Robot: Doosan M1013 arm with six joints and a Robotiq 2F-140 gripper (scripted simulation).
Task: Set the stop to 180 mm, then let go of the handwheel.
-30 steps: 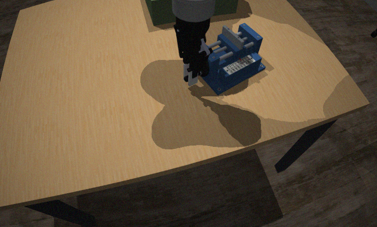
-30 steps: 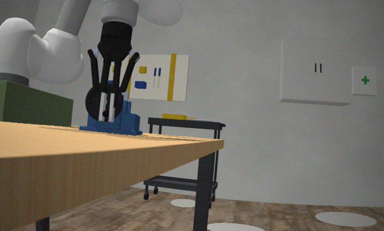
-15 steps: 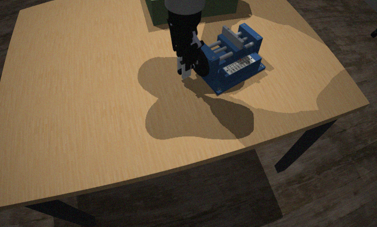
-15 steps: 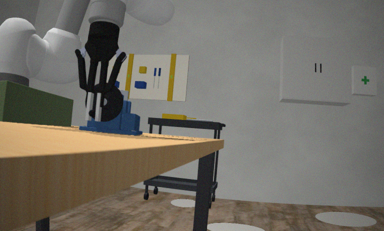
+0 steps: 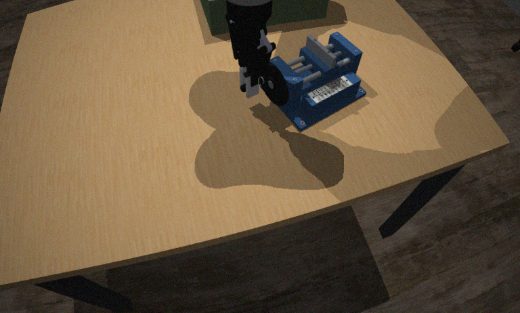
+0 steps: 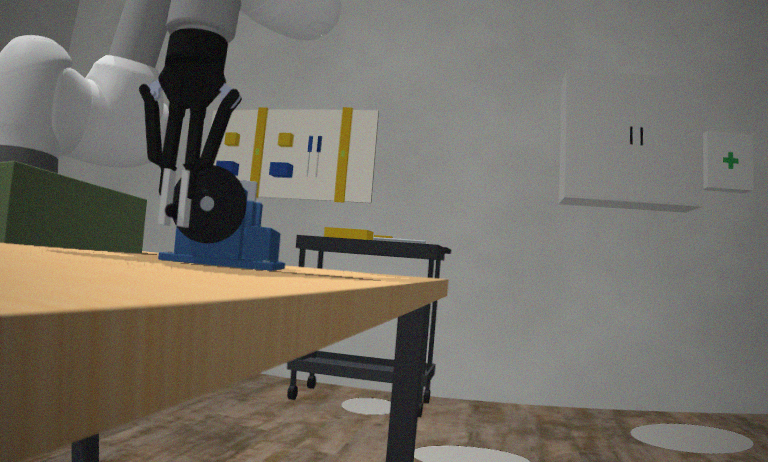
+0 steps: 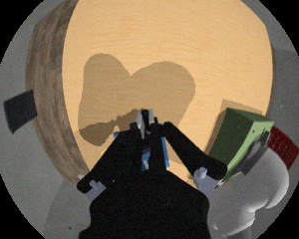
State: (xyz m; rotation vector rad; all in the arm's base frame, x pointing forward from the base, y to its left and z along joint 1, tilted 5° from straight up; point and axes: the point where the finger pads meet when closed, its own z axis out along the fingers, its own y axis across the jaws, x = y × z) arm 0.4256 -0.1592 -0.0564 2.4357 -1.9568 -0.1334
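From above, the one black two-finger gripper hangs straight down over the light wooden table, its fingers drawn narrow and clamped on the handle at the rim of the single black round handwheel. The handwheel sits on the near end of the blue metal stop fixture, which stands on the table toward its far right part, just in front of the green block base of the arm. Only this view shows the top of the fixture: three grey rods running lengthwise, one grey stop plate standing across them near the far end, and one white scale strip with dark marks; its figures are too small to read. The side view hides all that but shows the handwheel face-on, with its pale hub, and the white finger pads closed at its left edge. It also shows one black wheeled cart and a white tool board behind. The wrist view gives mostly the gripper's own dark body and shadows on the table.
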